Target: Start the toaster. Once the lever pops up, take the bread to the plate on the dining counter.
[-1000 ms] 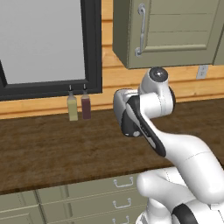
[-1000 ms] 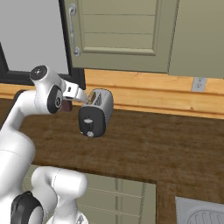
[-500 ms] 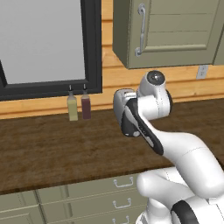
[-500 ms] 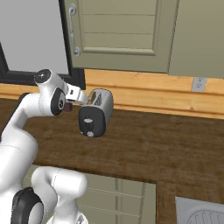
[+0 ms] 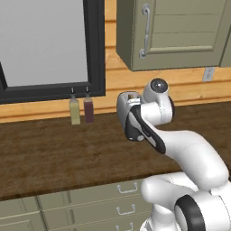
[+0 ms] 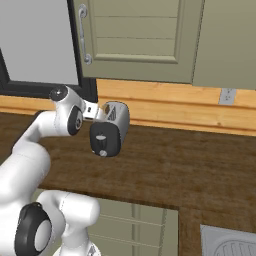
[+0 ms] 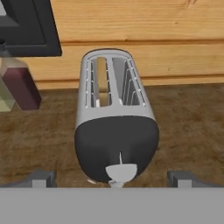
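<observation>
A small rounded toaster of smooth silver-grey metal stands on a dark brown wood-grain table, close to the far wall of warm orange wooden planks. Its near end is a glossy black panel, curved like a dome, and a pale grey lever sits low on that panel, near its bottom edge. Two long slots open in the toaster's top, lined with thin wire guides; a tan strip inside the left slot may be the bread, though this is hard to tell. In the hand view the pincer sits right in front of the black panel, its two dark grey fingertips spread wide, one to each side of the toaster's near end and neither touching it; the pincer holds nothing. The lever lies between the two tips, close to the middle. In the right base view the white arm reaches from the left toward the toaster, and the hand comes to the toaster's left side, just beside it. To the left of the toaster, against the far wall, stand two slim bottles, one pale olive and one dark maroon, just beside each other. Above them hangs a black-framed window with a flat grey pane. Grey-green cabinet doors with a metal handle hang over the table, and matching drawers sit beneath its near edge. A white wall socket shows far right on the planks.
</observation>
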Controlling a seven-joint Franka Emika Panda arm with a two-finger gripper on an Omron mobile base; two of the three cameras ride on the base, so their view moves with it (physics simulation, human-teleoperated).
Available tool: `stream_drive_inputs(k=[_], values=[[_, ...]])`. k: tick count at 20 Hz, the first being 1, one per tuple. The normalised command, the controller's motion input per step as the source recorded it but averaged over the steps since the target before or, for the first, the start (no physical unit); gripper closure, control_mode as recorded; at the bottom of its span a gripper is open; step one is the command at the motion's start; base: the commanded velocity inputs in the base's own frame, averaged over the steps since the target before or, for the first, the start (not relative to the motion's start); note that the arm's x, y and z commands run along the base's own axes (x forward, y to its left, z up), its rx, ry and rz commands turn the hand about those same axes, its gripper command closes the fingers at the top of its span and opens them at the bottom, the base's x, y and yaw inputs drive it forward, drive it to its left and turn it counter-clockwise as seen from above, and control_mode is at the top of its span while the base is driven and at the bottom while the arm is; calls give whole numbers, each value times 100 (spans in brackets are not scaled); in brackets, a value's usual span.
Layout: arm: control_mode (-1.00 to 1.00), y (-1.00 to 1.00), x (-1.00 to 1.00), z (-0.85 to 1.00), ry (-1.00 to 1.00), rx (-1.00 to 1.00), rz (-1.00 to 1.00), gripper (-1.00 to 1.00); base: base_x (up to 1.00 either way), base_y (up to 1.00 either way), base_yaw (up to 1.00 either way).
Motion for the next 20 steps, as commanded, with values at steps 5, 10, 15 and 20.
stream_drive_inputs(k=[5,10,15,20], values=[[-100,-1,49,-5,0,0,0,-100,0,0,0],[-100,0,48,-12,1,0,0,-100,0,0,0],[-100,0,41,-22,3,0,0,-100,0,0,0],[-100,1,35,-27,1,0,0,-100,0,0,0]])
